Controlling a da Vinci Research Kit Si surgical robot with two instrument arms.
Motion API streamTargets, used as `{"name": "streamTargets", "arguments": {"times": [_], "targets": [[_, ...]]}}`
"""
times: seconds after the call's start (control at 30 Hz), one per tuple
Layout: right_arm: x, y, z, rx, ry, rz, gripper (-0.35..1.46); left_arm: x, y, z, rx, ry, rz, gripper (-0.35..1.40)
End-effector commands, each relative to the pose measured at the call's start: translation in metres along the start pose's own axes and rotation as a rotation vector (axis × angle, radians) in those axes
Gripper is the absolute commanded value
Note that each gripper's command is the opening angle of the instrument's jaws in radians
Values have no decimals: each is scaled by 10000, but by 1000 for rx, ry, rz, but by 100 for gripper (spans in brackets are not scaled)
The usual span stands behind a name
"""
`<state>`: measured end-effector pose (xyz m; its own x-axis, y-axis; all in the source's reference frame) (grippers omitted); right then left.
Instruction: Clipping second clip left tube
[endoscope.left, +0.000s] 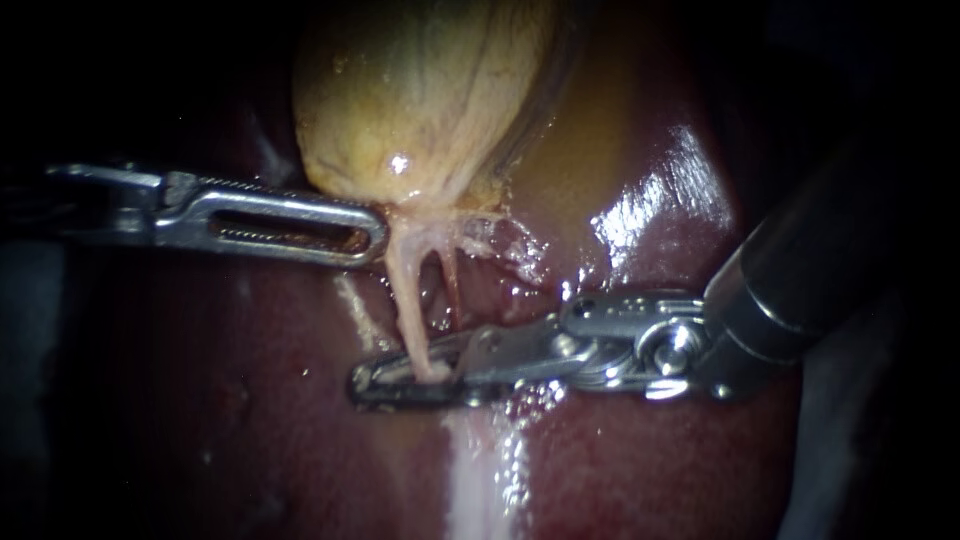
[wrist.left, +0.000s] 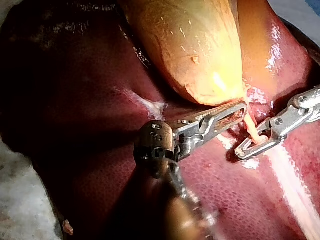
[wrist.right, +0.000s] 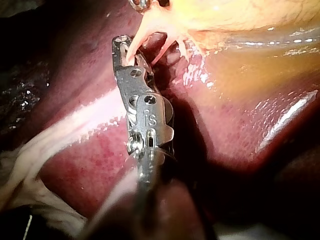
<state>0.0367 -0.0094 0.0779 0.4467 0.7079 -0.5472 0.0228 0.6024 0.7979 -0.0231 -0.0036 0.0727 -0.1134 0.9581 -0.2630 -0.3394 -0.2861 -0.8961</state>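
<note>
The gallbladder (endoscope.left: 420, 90) hangs at 12 o'clock in the endoscope view. It is a smooth, tan-yellow, pear-shaped sac with faint lengthwise veining and a wet gleam near its narrow lower end. Around and below it spreads the liver (endoscope.left: 650, 460), dark maroon, slick and glossy. A pale whitish streak (endoscope.left: 470, 480) runs along it toward 6 o'clock.

From the sac's neck two strands drop toward 6 o'clock. The left tube (endoscope.left: 405, 290) is the thicker, a pale pink, soft-looking cord. The right tube (endoscope.left: 450, 280), just beside it at its 3 o'clock, is thin and redder, with ragged filmy tissue around its top.

The left instrument (endoscope.left: 378, 238) comes in from 9 o'clock. It is bright steel, and its long rounded jaws are slotted, with fine teeth along the slot. The jaws lie together, and their tip nips the gallbladder at its neck, where orange tissue shows through the end of the slot.

The right instrument (endoscope.left: 385, 383) enters from 2 o'clock on a dark, smooth shaft with a polished hinged wrist. Its slim jaws point toward 9 o'clock and stand only a narrow slit apart. The left tube's lower end runs down into that slit, and both jaws touch it, one on each side.

The right wrist view shows the same hold, with the pale cord (wrist.right: 142, 27) tapering down into the jaw tips (wrist.right: 125, 47).
</note>
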Motion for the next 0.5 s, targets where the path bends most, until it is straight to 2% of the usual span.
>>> {"name": "streamTargets", "arguments": {"times": [0.03,0.5], "targets": [[0,2,0,-1,-7,-1,-35,0,0,0,0,0,0,-35],[-3,1,-2,8,-13,8,-35,0,-2,0,-1,-1,0,-35]]}}
